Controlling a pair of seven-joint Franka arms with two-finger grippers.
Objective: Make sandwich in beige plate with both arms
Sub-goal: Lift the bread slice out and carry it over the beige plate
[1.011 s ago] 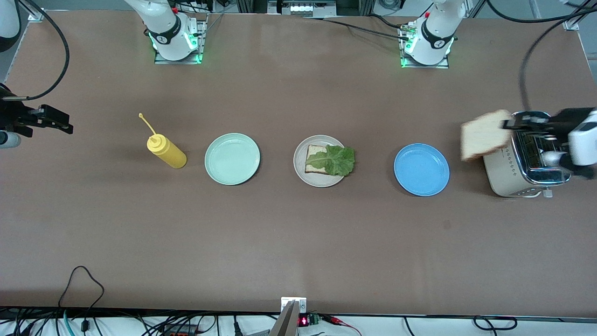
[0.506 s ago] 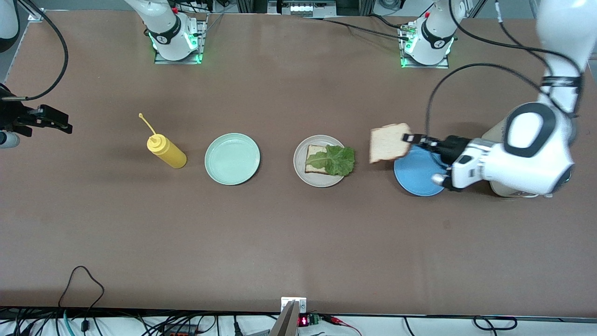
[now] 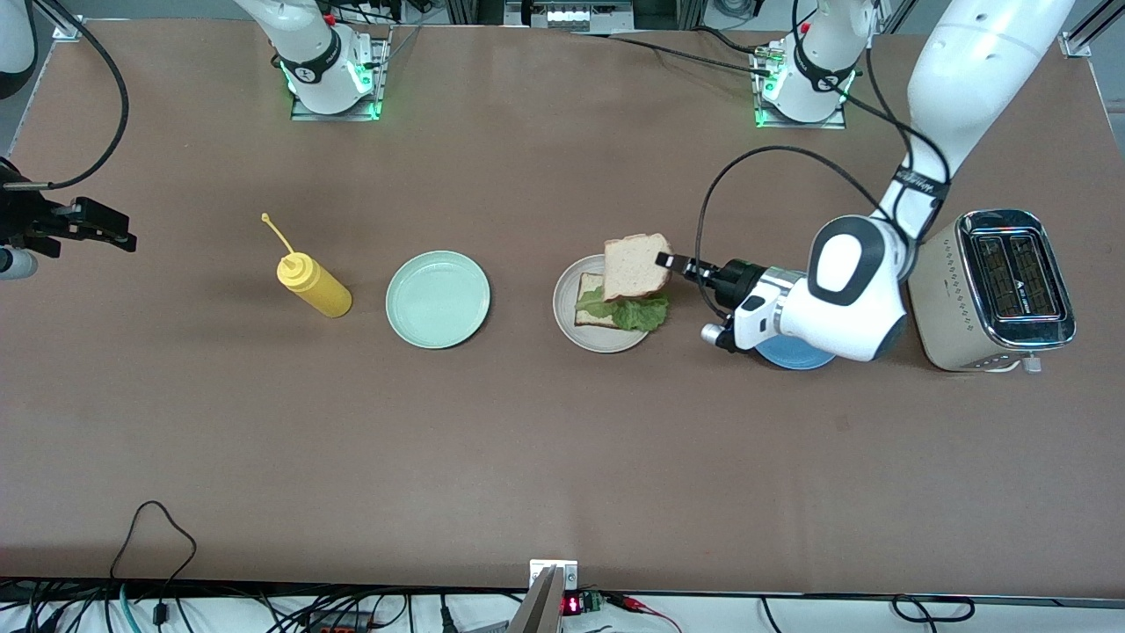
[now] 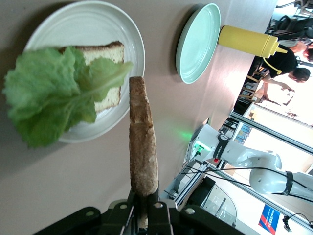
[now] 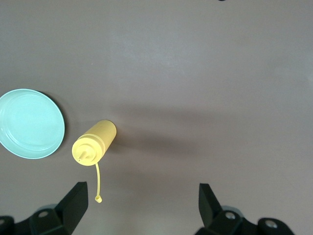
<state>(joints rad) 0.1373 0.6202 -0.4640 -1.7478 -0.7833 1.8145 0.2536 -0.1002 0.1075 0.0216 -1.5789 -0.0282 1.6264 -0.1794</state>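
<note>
Brown tabletop [image 3: 545, 457] fills the front view, where we see the left gripper [image 3: 665, 261] pinching a slice of bread [image 3: 635, 265] by one edge, up in the air over the beige plate [image 3: 565, 323]. On that plate lie a second bread slice [image 3: 588, 293] and a crinkly green lettuce leaf [image 3: 642, 312] spread over it, the leaf hanging past the plate's rim toward the left arm's end of the table. We find a mint-green plate [image 3: 438, 299] beside the beige one toward the right arm's end, then a yellow squeeze bottle [image 3: 315, 286] beside that. A blue plate [image 3: 795, 356] shows partly under the left arm, and a toaster [image 3: 993, 290] stands at the left arm's end. The right gripper [image 3: 92, 227] waits at the right arm's edge of the table.

From the left wrist view, we look along the held slice of bread [image 4: 143, 152], seen edge-on and clamped between the fingers [image 4: 128, 211]. Below it sits the beige plate [image 4: 110, 122] with the lettuce leaf [image 4: 49, 93] over the lower bread slice [image 4: 105, 56]. The mint-green plate [image 4: 198, 44] and the yellow squeeze bottle [image 4: 247, 39] lie further along the table.

From the right wrist view, we see the right gripper [image 5: 142, 205] spread wide and empty above the bare table, with the yellow squeeze bottle [image 5: 94, 142] and the mint-green plate [image 5: 29, 123] below it.
</note>
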